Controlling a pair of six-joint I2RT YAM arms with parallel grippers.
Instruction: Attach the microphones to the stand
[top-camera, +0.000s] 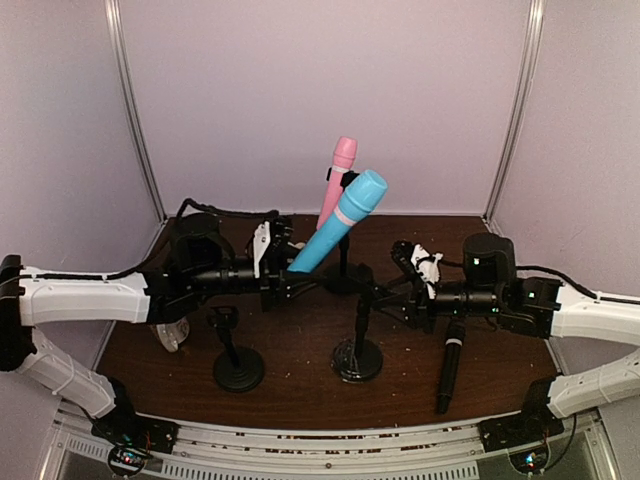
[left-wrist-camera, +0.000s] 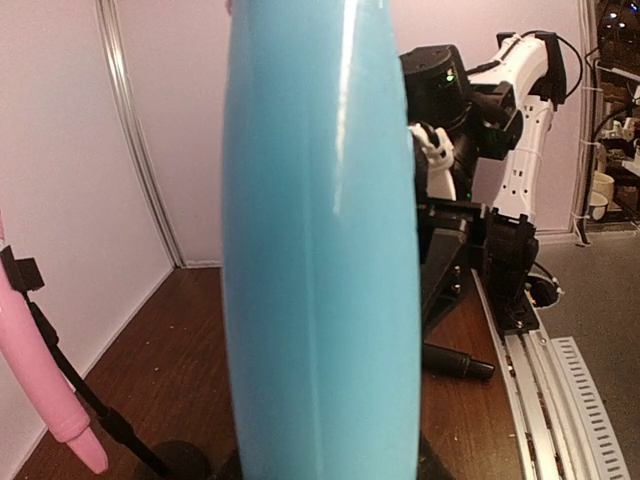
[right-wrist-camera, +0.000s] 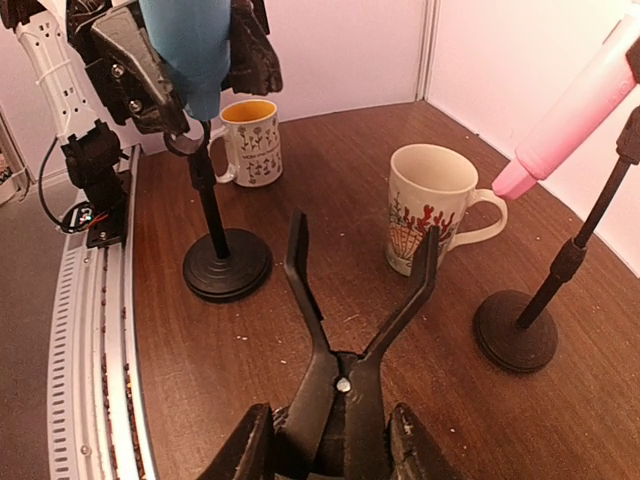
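Note:
My left gripper (top-camera: 285, 272) is shut on the lower part of the light blue microphone (top-camera: 338, 225), which tilts up to the right. It fills the middle of the left wrist view (left-wrist-camera: 320, 240). In the right wrist view its tail (right-wrist-camera: 192, 50) hangs just over the ring top of the front left stand (right-wrist-camera: 225, 265). My right gripper (right-wrist-camera: 330, 440) is shut on the black clip (right-wrist-camera: 360, 300) of the middle stand (top-camera: 357, 358), and the clip's jaws are spread open and empty. The pink microphone (top-camera: 340, 178) sits on the back stand (right-wrist-camera: 515, 330). The black microphone (top-camera: 450, 365) lies on the table at the right.
Two mugs stand on the table in the right wrist view: one with a yellow inside (right-wrist-camera: 250, 140), and a tall white one with a red pattern (right-wrist-camera: 430, 205). The front left stand's base (top-camera: 238, 368) is near the table's front edge. White walls enclose the table.

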